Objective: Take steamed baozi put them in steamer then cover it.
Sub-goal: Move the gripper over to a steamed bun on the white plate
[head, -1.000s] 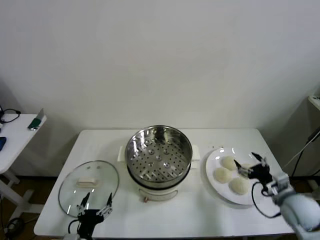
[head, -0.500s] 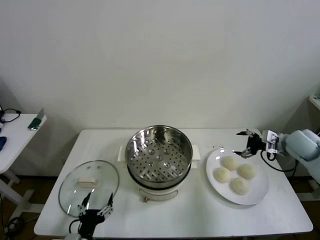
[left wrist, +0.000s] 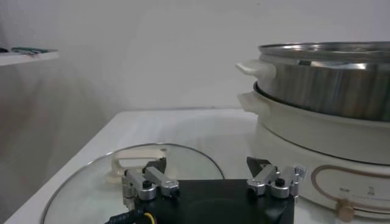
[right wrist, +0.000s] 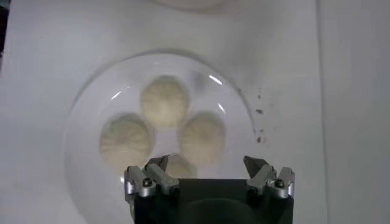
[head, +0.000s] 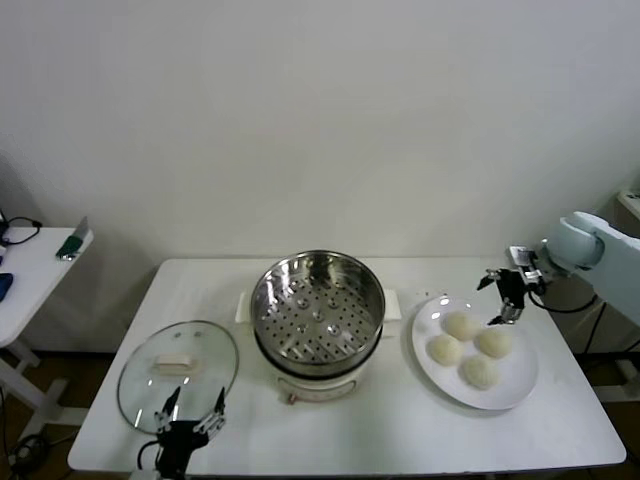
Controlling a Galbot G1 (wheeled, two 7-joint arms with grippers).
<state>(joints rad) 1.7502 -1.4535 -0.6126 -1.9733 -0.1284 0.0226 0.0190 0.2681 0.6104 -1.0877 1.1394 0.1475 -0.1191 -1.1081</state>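
White plate (head: 507, 392) bears four steamed baozi (head: 460, 325) beside the steamer (head: 317, 305).

- A plain white wall (head: 320, 120) fills the background behind a white desk (head: 400, 430).
- A second white side table (head: 30, 275) stands at the left, carrying a green object (head: 72, 243) and dark cables (head: 15, 232).
- Brown floor (head: 55, 385) shows below it.

Steamer (head: 317, 300) – shiny perforated steel; cover (head: 178, 375) – clear glass; baozi (head: 459, 325) matt, smooth.
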